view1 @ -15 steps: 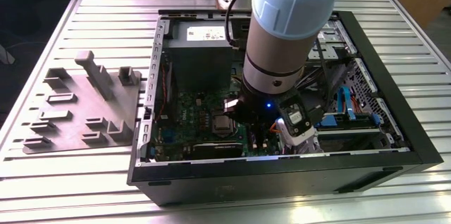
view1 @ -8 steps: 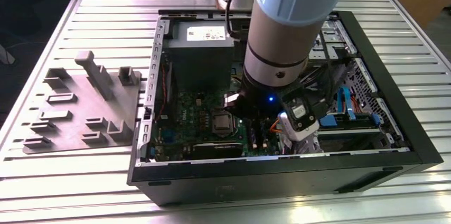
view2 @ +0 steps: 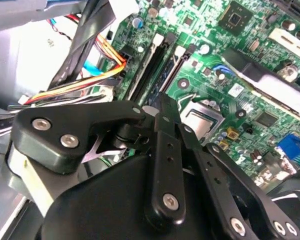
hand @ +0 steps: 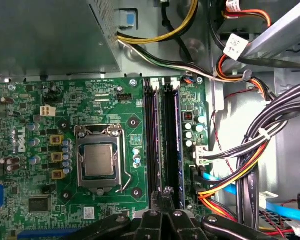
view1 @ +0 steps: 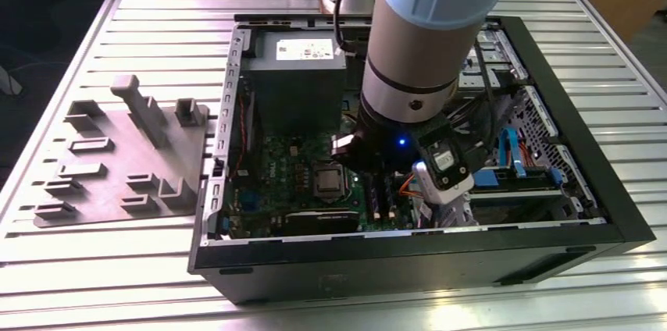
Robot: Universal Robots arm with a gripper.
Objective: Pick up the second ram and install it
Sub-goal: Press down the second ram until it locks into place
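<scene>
Starting nearest the wrist: the gripper (hand: 165, 192) is down inside the open PC case (view1: 417, 257). It sits right over the near end of the memory slots (hand: 151, 135). In both wrist views the fingers (view2: 165, 145) look clenched together at the tips, and I can't see a stick or anything else pinched between them. So my guess is it isn't carrying anything right now.

Where's the second ram (hand: 171, 140)? Best I can tell, it's the bluish strip seen edge-on in the slot on the cable-bundle side, just past the fingertips. The slot beside it, toward the CPU socket (hand: 99, 160), also shows a purplish stick edge and looks filled. From straight above I honestly can't tell whether the stick is fully clicked in or only resting in the slot, and the end latches are too hard to read.

So the pickup looks done and the stick looks to be in its slot. The seating is the part I can't confirm.

Further out there's the wire bundle (hand: 260, 140) on one side, then the power supply (hand: 50, 35) at the far end of the board. In the exterior view the arm (view1: 417, 73) hides most of this. The grey fixture tray (view1: 115, 167) sits on the bench (view1: 156, 26) to the exterior view's left, and I can't spot a stick on it.
</scene>
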